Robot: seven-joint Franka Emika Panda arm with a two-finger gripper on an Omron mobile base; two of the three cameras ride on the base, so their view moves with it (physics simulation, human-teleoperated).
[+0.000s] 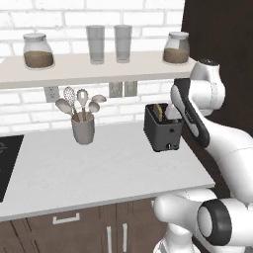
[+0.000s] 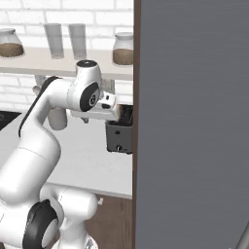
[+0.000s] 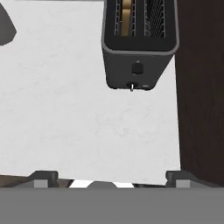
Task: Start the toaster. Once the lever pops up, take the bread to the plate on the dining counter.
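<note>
A tall dark panel (image 2: 194,121) is seen at the right end of the worktop (image 1: 108,173); it closes off that side, so the toaster can be reached only from the front, from the left and from above. The pale worktop carries the task's things at its far right, while a utensil holder and a black cooktop take up some of the rest in front of the brick wall. Above it, a shelf (image 1: 74,71) holds two jars with brown contents and two glasses, probably kept there for storage, well apart from the work.

The white arm is bent forward so that the gripper (image 3: 109,177) hangs above the front edge of the worktop, facing down toward the toaster. Its jaws are spread wide and nothing is held between them; this is judged to be a preparation for pressing the lever.

The toaster (image 1: 163,129) stands near the right edge of the worktop, just beside the dark panel, with its front face and small lever turned to the robot. The bread (image 3: 126,17) is seated in the left slot, upright; the other slot looks empty. A grey utensil holder (image 1: 83,129) with spoons and a whisk stands well apart to the left.

No brand, label or readable writing can be found on any object.
</note>
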